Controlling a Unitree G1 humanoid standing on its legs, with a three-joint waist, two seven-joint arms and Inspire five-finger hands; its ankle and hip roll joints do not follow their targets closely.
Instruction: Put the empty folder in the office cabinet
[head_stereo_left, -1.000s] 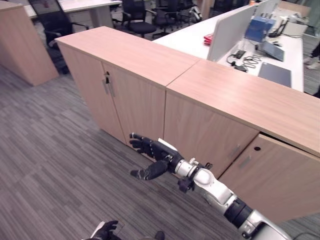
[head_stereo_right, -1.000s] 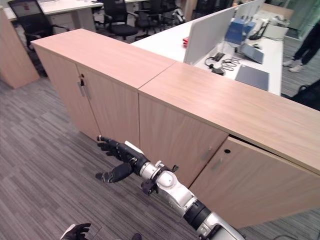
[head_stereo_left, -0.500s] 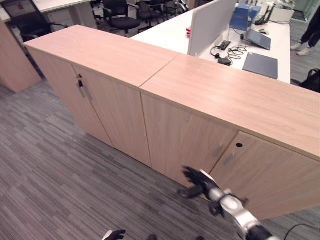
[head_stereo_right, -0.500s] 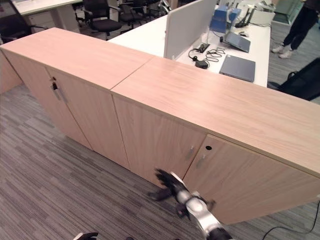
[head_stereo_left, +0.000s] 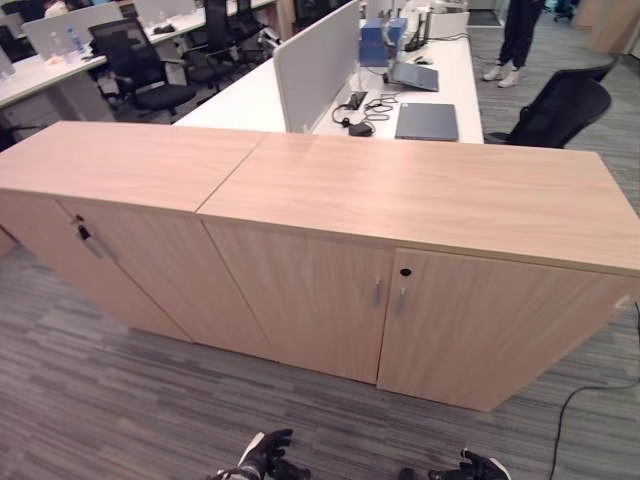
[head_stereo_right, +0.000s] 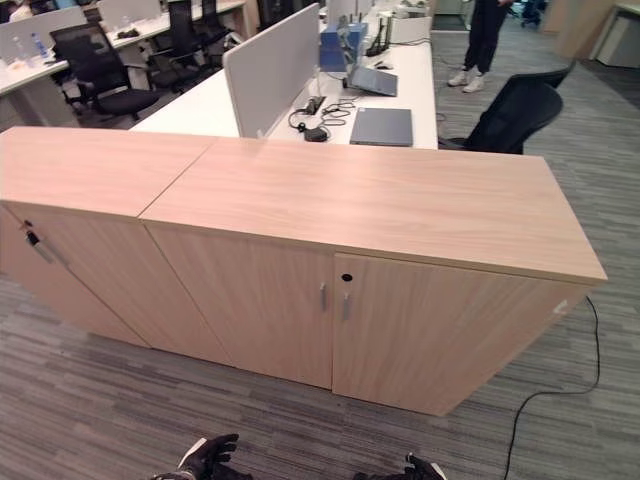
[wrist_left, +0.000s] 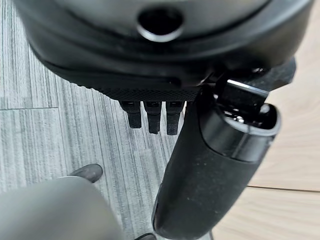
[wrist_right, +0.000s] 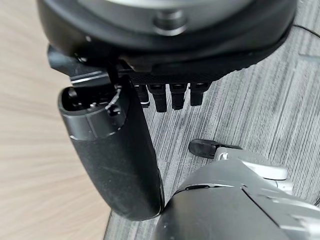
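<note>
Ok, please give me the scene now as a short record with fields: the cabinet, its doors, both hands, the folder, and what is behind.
cabinet: long wooden office cabinet, standing on grey carpet
doors: all shut; two slim handles and a round lock at the middle of each pair
left hand: in front of my body, fingers relaxed, holding nothing
right hand: in front of my body, fingers relaxed, holding nothing
folder: in neither hand; I cannot spot it
behind: white desk with a closed laptop; black chair; a person standing

Office cabinet (head_stereo_left: 400, 290): low, light wood, four doors shut with slim metal handles (head_stereo_left: 388, 296) meeting at centre of each pair; stands on carpet.
</note>
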